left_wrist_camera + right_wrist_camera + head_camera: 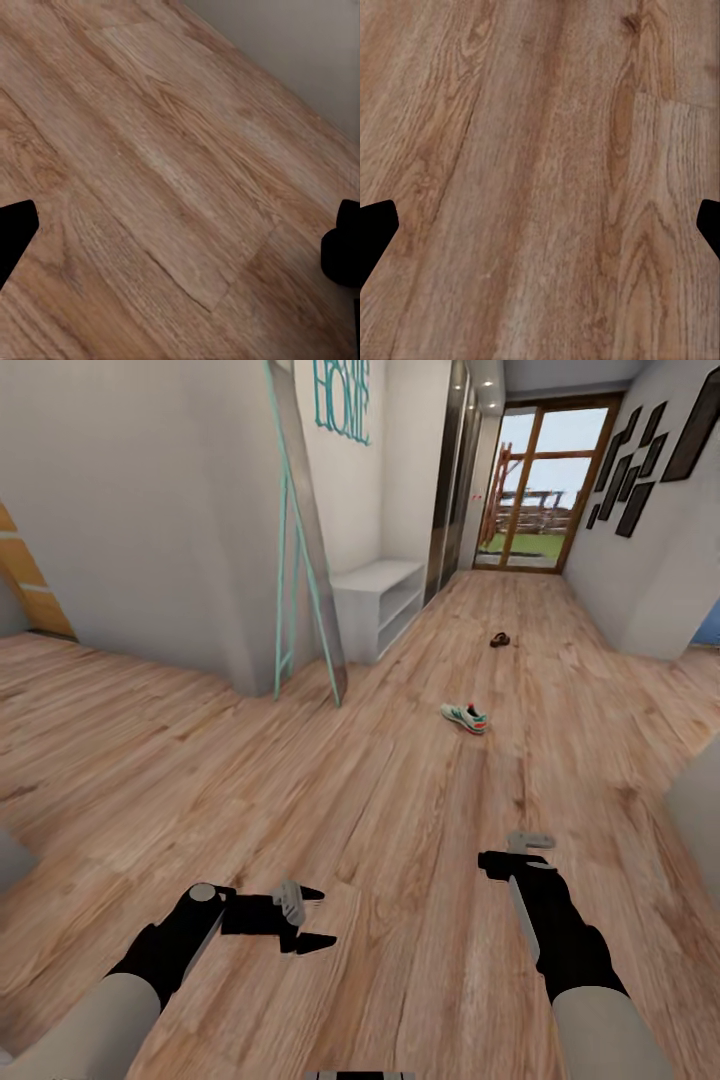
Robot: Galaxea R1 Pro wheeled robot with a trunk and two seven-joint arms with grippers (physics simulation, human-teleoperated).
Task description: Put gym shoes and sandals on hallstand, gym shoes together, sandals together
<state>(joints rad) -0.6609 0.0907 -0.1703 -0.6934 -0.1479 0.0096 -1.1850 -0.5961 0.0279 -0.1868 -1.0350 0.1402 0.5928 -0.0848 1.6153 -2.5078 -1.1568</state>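
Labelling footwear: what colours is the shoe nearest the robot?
White with green stripes and red-orange heel: gym shoe, best in the head view.

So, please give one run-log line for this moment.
left gripper open, empty | right gripper open, empty | gym shoe, sandal on floor

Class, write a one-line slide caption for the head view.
Open left pincer and right pincer above corridor floor; gym shoe, sandal ahead.

Bare light wood plank floor [380, 810] lies open ahead; only one white green-striped sneaker [465, 717] and a dark brown sandal [500, 640] interrupt the corridor.
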